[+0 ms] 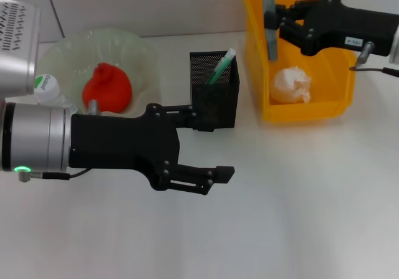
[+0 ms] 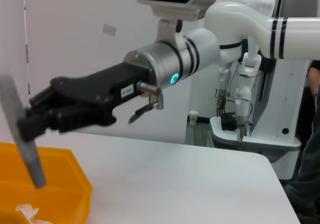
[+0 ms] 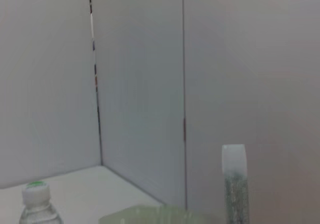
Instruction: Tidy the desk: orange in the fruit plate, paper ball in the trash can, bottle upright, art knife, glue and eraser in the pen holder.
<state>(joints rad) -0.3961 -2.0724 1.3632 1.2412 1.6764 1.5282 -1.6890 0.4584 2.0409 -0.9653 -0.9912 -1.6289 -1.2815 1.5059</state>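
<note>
**Step in hand: carrying a grey stick-shaped item toward the pen holder**

The right gripper point(image 1: 278, 22) hangs above the yellow bin point(image 1: 255, 55), its jaws clamped on a grey stick-shaped item point(image 1: 269, 18) that hangs roughly upright; whether this is the glue or the art knife cannot be told; the left wrist view shows the same item point(image 2: 22, 131) pinched near its middle, lower end over the bin rim. The left gripper point(image 1: 212, 148) hovers over bare table in front of the black mesh pen holder point(image 1: 214, 98), jaws apart and carrying nothing.

State of the task items:
- the orange point(image 1: 107, 87) lies in the pale green fruit plate point(image 1: 62, 55);
- the paper ball point(image 1: 290, 85) lies in the yellow bin, which serves as the trash can;
- the bottle point(image 1: 48, 89) stands upright just beside the plate, partly hidden by the left arm;
- the pen holder already contains a green-tipped tool point(image 1: 221, 67); an eraser is not visible.

Judgement: the pen-holder stage is under way; the next move calls for translating the right gripper toward the robot's left until the item is over the holder's opening, keeping it vertical, lowering it clear of the green tool, then releasing.
</note>
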